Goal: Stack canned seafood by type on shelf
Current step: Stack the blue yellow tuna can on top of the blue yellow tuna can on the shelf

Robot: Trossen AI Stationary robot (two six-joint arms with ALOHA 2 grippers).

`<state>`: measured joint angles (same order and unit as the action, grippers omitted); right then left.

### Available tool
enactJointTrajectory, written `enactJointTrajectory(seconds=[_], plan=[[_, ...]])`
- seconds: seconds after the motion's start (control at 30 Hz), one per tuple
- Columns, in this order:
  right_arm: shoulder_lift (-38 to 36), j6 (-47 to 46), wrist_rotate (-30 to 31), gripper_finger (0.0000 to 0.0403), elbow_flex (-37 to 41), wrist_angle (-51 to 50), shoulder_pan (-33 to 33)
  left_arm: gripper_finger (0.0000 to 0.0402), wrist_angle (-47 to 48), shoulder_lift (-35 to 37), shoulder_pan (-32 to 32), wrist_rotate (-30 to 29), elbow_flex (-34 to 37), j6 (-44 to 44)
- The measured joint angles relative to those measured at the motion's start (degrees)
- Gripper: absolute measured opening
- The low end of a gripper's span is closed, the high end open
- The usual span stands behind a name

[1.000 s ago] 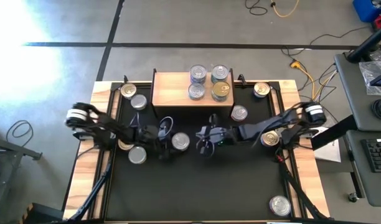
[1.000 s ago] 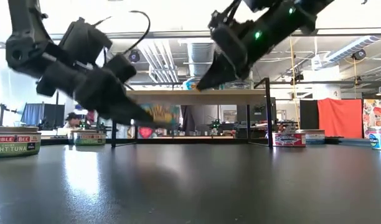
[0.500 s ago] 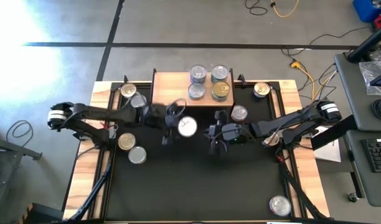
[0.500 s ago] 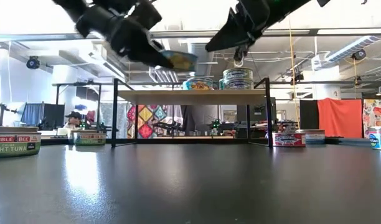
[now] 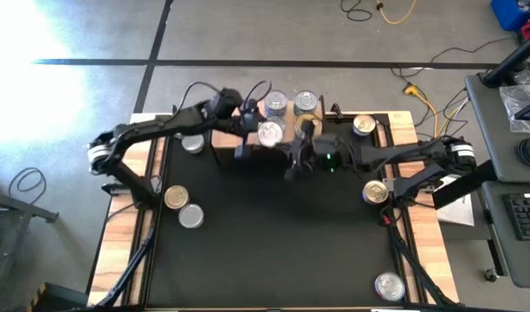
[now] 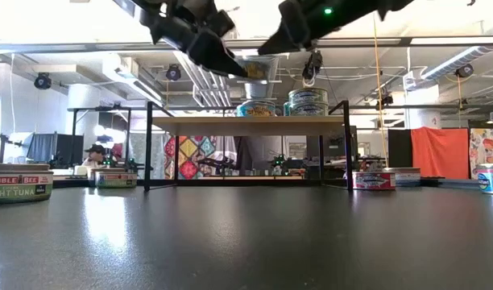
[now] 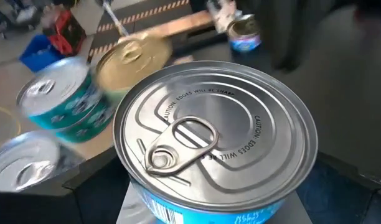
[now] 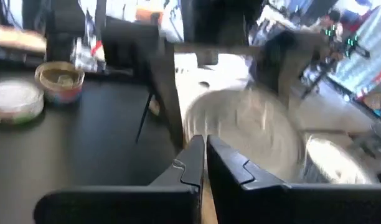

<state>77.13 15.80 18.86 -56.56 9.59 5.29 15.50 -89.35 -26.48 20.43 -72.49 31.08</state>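
Observation:
My left gripper [image 5: 267, 133] is shut on a silver-lidded can with a blue label [image 7: 215, 143] and holds it in the air above the shelf [image 6: 230, 125]. On the shelf's right part stand three silver-lidded cans [image 5: 276, 104] [image 5: 306, 102] and a gold-lidded can [image 5: 307, 126]. My right gripper [image 5: 293, 166] hangs shut and empty just right of the held can, at about the same height [image 6: 267, 50]. My left gripper pinches the can's side wall [image 7: 147, 208] between its two fingers, which the can itself mostly hides. The fingers [image 6: 218, 52] come from the table's left, slanting down. The can [image 6: 258, 68] is lifted clear above the shelf, lid up and roughly level.
Loose cans lie on the black table: gold [image 5: 176, 198] and silver [image 5: 190, 217] at the left, silver [image 5: 192, 143] by the shelf's left leg, gold [image 5: 363, 126] and gold [image 5: 375, 191] at the right, silver [image 5: 388, 286] at the near right.
My left gripper has risen from the table with the can and swung toward the far edge, now over the shelf; the can is lifted clear. My right gripper, still shut, has also risen and gone toward the far edge beside it.

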Motion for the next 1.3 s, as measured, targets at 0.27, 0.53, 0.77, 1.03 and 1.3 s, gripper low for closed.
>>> enactJointTrajectory(seconds=[0.27,0.53,0.77,1.03,1.3], plan=[[1.8,4.2,-5.8,0.0013,-6.3,-3.8,9.0,0.0367,4.6,-8.0,-5.9,2.3,-8.5,2.1],[8.9,4.8,-17.5,0.0013,-13.5,-12.0,16.7,0.0367,5.8,-9.5,-8.3,6.5,-10.5,5.3],[14.3,6.2,-19.1,0.0013,-19.3,-15.5,18.5,0.0367,4.2,-11.7,-9.6,6.7,-10.4,5.8],[16.1,6.3,-19.1,0.0013,-21.9,-19.8,18.8,0.0367,3.1,-13.0,-9.8,7.0,-10.4,5.9],[16.1,5.8,-19.3,0.0013,-21.8,-20.2,19.1,0.0384,3.9,-13.0,-9.6,7.6,-10.4,5.3]])
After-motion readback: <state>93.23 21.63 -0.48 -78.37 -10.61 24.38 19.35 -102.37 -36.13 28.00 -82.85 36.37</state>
